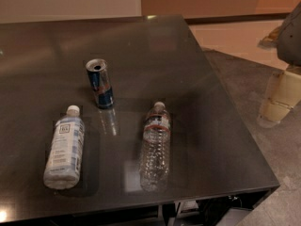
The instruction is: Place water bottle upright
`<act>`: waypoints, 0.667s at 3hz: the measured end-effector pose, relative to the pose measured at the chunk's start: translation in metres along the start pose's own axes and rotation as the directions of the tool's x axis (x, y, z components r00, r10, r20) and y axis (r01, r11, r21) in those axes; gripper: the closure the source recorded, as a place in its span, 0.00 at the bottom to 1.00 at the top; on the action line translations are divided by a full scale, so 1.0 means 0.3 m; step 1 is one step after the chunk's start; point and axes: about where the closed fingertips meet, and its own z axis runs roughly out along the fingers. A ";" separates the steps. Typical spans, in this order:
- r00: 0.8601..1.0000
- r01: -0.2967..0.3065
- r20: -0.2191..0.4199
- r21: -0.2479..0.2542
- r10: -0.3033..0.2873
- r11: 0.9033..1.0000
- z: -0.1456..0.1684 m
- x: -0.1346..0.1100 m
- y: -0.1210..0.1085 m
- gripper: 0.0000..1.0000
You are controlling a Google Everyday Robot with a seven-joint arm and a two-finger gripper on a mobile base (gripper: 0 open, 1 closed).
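Observation:
The water bottle (155, 147) is clear and ribbed, with a white cap and a narrow red-and-blue label band. It lies on its side near the front middle of the dark table (211, 102), cap pointing away from me. My gripper (273, 112) is cream-coloured and hangs at the right side of the view, off the table's right edge and well apart from the bottle. It holds nothing that I can see.
A blue-and-silver drink can (100, 84) stands upright behind and left of the water bottle. A whitish opaque bottle (65, 149) lies on its side at the front left. Grey floor lies to the right of the table.

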 end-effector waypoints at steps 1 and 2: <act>1.000 0.000 0.000 0.002 0.000 1.000 -0.001 -0.001 -0.001 0.00; 0.999 -0.044 -0.003 -0.030 0.044 0.999 0.036 -0.043 -0.026 0.00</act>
